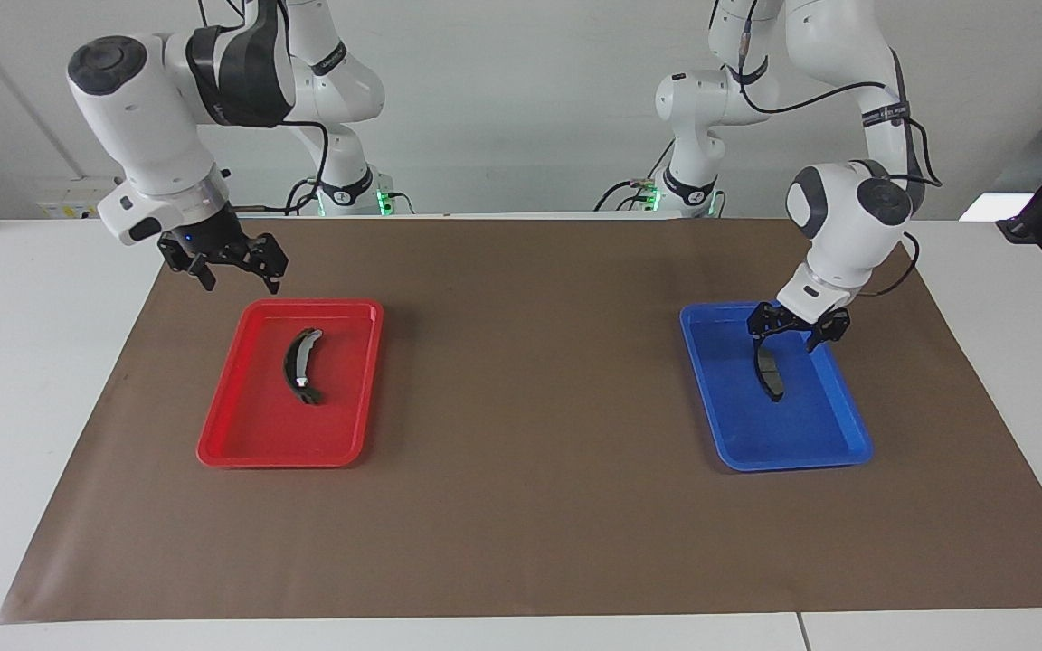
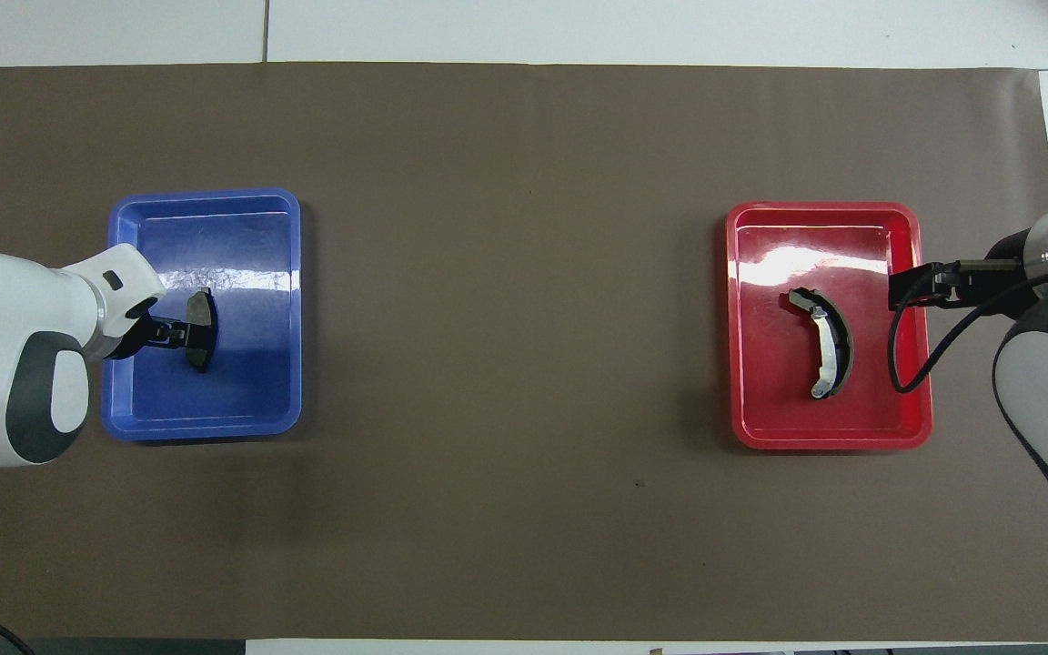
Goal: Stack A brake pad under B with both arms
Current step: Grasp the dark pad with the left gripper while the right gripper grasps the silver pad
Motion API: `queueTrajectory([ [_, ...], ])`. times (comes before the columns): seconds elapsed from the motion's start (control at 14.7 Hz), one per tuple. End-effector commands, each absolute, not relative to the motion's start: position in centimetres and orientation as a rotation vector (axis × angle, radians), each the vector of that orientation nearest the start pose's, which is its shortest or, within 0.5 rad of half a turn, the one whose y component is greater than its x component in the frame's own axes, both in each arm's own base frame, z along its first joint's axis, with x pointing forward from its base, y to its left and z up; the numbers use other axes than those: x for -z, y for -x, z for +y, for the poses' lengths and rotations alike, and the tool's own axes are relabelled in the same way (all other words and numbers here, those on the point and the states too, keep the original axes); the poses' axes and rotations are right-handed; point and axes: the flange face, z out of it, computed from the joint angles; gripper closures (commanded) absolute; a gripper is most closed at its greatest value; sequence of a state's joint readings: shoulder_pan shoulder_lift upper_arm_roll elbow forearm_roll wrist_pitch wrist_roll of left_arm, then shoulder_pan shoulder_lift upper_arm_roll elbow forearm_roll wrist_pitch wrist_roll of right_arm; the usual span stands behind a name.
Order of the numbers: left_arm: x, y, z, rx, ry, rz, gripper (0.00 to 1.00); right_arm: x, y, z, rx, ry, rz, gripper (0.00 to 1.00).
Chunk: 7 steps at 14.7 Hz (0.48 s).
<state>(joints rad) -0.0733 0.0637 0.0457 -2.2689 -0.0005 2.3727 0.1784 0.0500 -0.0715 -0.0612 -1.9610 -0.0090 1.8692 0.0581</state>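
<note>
Left claw (image 1: 784,339) is spread wide just above the small brake pad (image 1: 770,375) in the blue tray (image 1: 847,425), holding nothing. Right claw (image 1: 233,273), also wide and empty, hangs by the red tray (image 1: 241,448) with the long curved pad (image 1: 300,366) in it.

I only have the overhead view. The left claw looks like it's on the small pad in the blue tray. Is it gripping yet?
Observer: No. In the facing view the left claw hangs open over the robot-side end of the A brake pad, which lies flat in the blue tray.
Operator: And the right claw? Here it overlaps the red tray's rim.
Observer: The right claw is open and raised, above the right-hand rim of the red tray, well clear of B.
</note>
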Motion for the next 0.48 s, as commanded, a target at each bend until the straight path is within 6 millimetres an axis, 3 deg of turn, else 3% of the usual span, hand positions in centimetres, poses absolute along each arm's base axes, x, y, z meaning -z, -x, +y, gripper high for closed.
queueTrajectory([
  [0.0, -31.4, -53.3, -1.7, 0.091, 3.116, 0.308, 0.03, -46.2, -53.1, -0.5, -0.006, 3.098, -0.015, 0.01],
  [0.2, -29.1, -53.6, -2.1, 0.091, 3.113, 0.313, 0.05, -39.2, -52.0, -0.5, 0.129, 3.097, -0.100, 0.01],
  [0.41, -28.9, -53.6, -2.4, 0.084, 3.115, 0.316, 0.05, -35.3, -51.0, -0.7, 0.099, 3.099, -0.188, 0.01],
])
